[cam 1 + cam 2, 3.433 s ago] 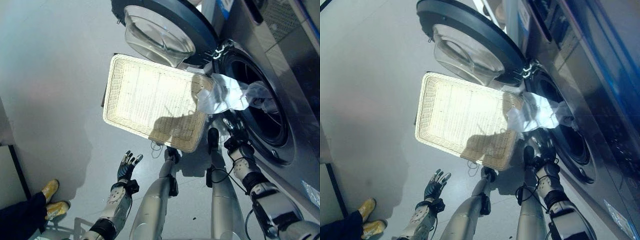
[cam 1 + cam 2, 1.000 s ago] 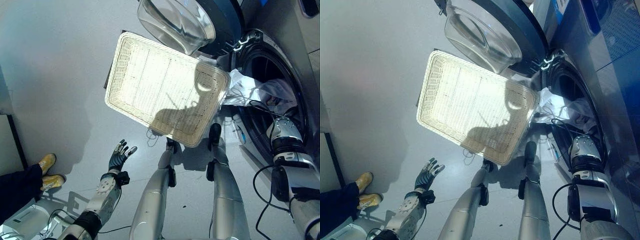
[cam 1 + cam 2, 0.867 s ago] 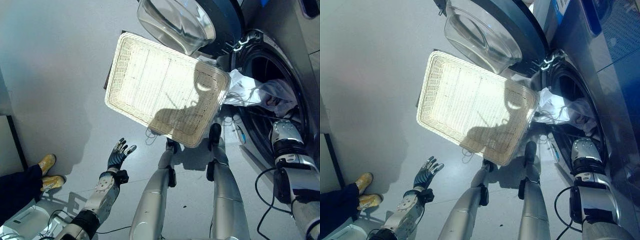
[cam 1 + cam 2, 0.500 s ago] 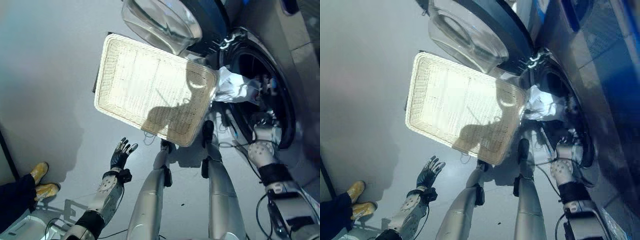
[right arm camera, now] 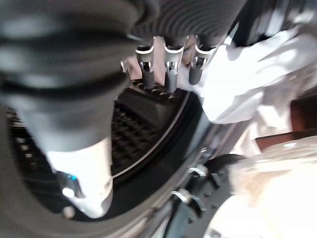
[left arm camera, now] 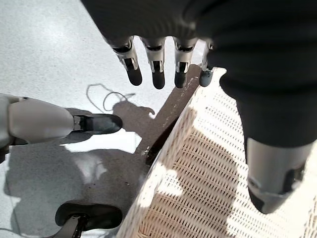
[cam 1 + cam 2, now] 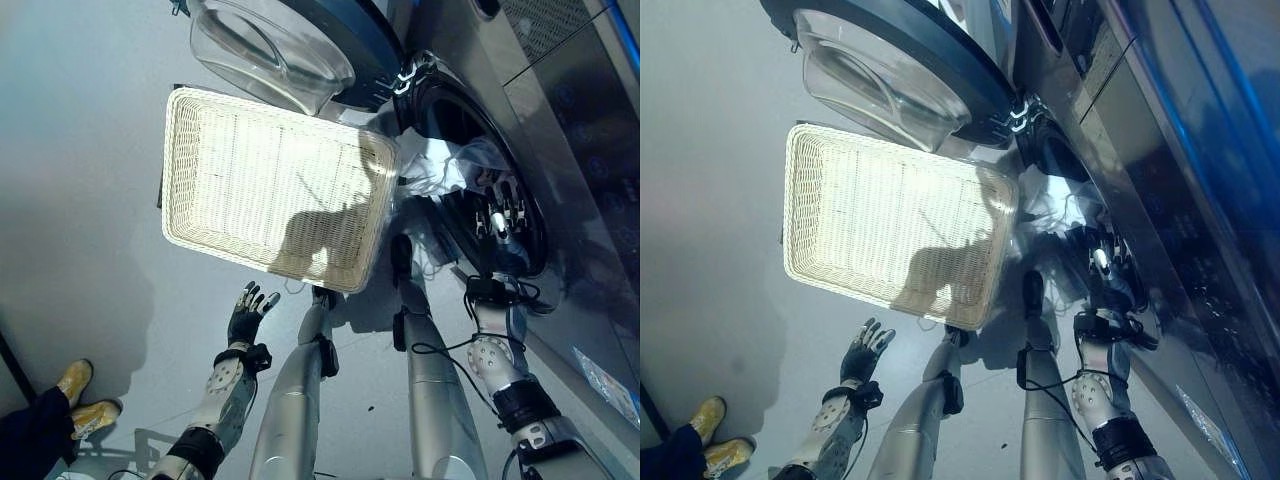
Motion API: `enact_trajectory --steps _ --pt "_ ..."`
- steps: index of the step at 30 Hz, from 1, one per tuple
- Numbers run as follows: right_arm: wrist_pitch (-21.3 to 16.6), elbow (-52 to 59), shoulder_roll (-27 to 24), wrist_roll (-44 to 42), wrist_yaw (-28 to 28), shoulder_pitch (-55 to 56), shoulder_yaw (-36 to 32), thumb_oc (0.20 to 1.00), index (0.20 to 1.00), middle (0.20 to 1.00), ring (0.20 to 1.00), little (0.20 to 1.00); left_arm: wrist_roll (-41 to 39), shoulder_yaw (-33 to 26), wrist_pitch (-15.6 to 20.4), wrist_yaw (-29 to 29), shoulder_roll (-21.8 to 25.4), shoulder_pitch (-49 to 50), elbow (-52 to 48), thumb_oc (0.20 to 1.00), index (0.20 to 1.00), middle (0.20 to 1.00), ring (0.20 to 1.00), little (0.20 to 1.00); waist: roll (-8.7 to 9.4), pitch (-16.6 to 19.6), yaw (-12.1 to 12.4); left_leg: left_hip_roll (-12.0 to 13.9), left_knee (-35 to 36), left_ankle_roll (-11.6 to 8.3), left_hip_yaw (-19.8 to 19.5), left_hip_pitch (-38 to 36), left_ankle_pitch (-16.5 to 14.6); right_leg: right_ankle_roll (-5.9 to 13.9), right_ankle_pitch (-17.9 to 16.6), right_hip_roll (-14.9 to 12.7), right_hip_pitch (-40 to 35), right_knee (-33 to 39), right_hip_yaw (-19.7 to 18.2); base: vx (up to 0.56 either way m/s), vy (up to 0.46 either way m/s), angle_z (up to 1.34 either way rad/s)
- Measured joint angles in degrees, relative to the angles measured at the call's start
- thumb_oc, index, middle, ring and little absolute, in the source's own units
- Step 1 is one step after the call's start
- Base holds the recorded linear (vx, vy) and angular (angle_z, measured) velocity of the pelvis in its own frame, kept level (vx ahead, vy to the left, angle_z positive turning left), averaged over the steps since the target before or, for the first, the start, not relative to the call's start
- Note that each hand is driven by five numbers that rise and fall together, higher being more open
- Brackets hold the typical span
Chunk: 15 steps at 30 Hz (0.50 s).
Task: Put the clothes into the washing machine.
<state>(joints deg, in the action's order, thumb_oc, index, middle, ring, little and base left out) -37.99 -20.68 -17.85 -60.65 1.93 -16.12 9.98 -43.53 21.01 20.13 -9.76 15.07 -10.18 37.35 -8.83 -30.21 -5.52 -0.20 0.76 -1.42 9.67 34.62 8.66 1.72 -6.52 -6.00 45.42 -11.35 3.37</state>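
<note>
White crumpled clothes (image 7: pixel 432 170) hang half out of the round drum opening of the grey front-loading washing machine (image 7: pixel 500 120), draped over its lower rim. The machine's glass-bowled door (image 7: pixel 270 45) stands fully open.

Laundry area, looks more like a laundromat or test room than a home. Evidence: front-loading washing machine (image 7: pixel 560 130) with dark metallic casing, its round glass-bowl door (image 7: pixel 270 45) swung open, white clothes (image 7: pixel 432 170) hanging out of the drum opening. Empty wicker laundry basket (image 7: pixel 270 185) sits on the floor just beside the door. Floor (image 7: pixel 90 120) is plain smooth grey with a slight sheen. A person's yellow shoes (image 7: pixel 82 395) show at the lower edge of the floor.
</note>
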Motion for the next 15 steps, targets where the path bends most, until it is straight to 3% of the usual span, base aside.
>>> enact_trajectory --steps 4,7,15 --pt "3.18 -7.34 0.60 -0.07 0.07 -1.08 2.05 1.000 1.000 1.000 1.000 1.000 -0.04 0.02 0.43 -0.03 -0.33 -0.01 1.62 1.000 1.000 1.000 1.000 1.000 -0.10 0.06 0.57 -0.07 -0.02 0.04 -0.01 -0.04 0.05 -0.16 -0.11 -0.11 -0.02 -0.06 0.02 0.00 0.055 0.01" --pt "7.72 -13.92 1.80 -4.69 0.87 -3.65 2.38 1.000 1.000 1.000 1.000 1.000 -0.10 0.29 0.44 -0.29 -0.69 -0.07 2.61 1.000 1.000 1.000 1.000 1.000 -0.22 0.14 1.86 -0.05 -0.16 0.03 -0.02 -0.12 0.06 0.05 0.04 -0.11 -0.02 -0.27 0.01 0.01 0.029 0.00" --pt "13.03 -20.51 3.08 -9.82 1.34 -9.01 1.98 1.000 1.000 1.000 1.000 1.000 -0.55 1.84 0.41 -0.64 -1.51 -0.26 3.48 1.000 1.000 1.000 1.000 1.000 -0.38 0.24 3.74 -0.24 -0.40 -0.16 -0.45 0.50 0.19 -0.14 1.21 -0.65 1.17 -2.67 0.40 0.02 0.020 0.06"
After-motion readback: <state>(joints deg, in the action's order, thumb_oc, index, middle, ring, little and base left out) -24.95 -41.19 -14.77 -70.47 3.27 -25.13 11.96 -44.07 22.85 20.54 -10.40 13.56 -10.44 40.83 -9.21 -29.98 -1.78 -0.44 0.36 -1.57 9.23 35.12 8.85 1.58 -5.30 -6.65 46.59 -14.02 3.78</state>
